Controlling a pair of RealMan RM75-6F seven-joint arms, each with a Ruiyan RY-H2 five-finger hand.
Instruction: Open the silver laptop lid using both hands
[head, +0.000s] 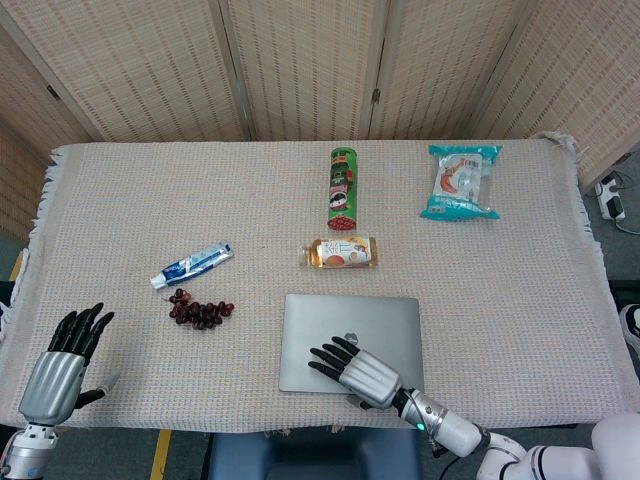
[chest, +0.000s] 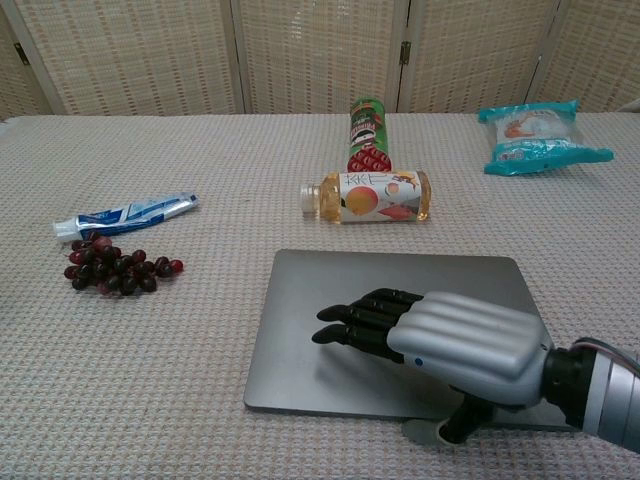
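Observation:
The silver laptop lies closed and flat near the table's front edge. My right hand hovers low over its lid with the dark fingers stretched out toward the left, holding nothing. Its thumb hangs down at the laptop's front edge. My left hand is far off at the front left corner of the table, fingers spread and empty; it shows only in the head view.
A bunch of dark grapes and a toothpaste tube lie left of the laptop. Behind it are a lying juice bottle, a green chips can and a teal snack bag.

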